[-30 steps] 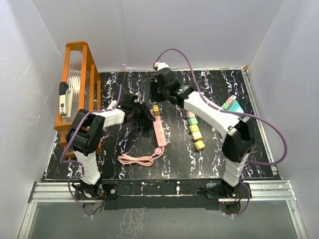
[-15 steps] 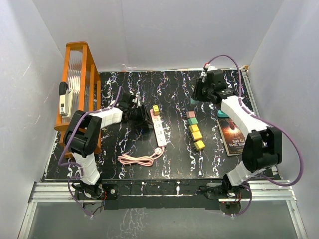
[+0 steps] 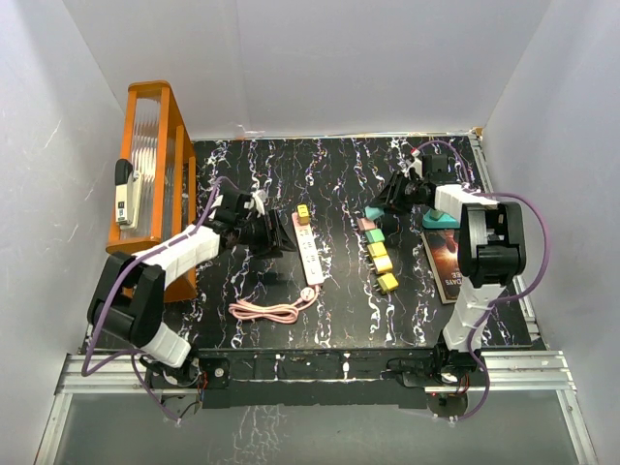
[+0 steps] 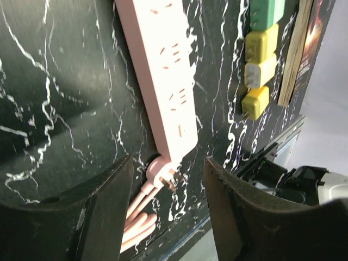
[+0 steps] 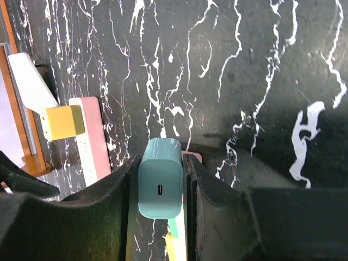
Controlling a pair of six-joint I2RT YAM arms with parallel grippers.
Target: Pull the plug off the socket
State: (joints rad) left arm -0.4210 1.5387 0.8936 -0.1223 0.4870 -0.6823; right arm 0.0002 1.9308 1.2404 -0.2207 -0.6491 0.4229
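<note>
Right gripper [image 5: 161, 173] closed on teal plug [image 5: 160, 187], at far end of plug row [image 3: 380, 257], apart from pink power strip [image 3: 309, 247]; yellow plug [image 3: 303, 211] sits in strip's far end; left gripper [image 4: 168, 204] jaws apart, gripping nothing, above strip's cord end.

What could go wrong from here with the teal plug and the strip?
1. The right pincer grips the teal plug just above the far end of the row of loose plugs. A careless set-down could knock them out of line.
2. The left pincer stands open astride the cord end of the power strip, not gripping it. Pulling the seated yellow plug now would probably drag the strip.
</note>
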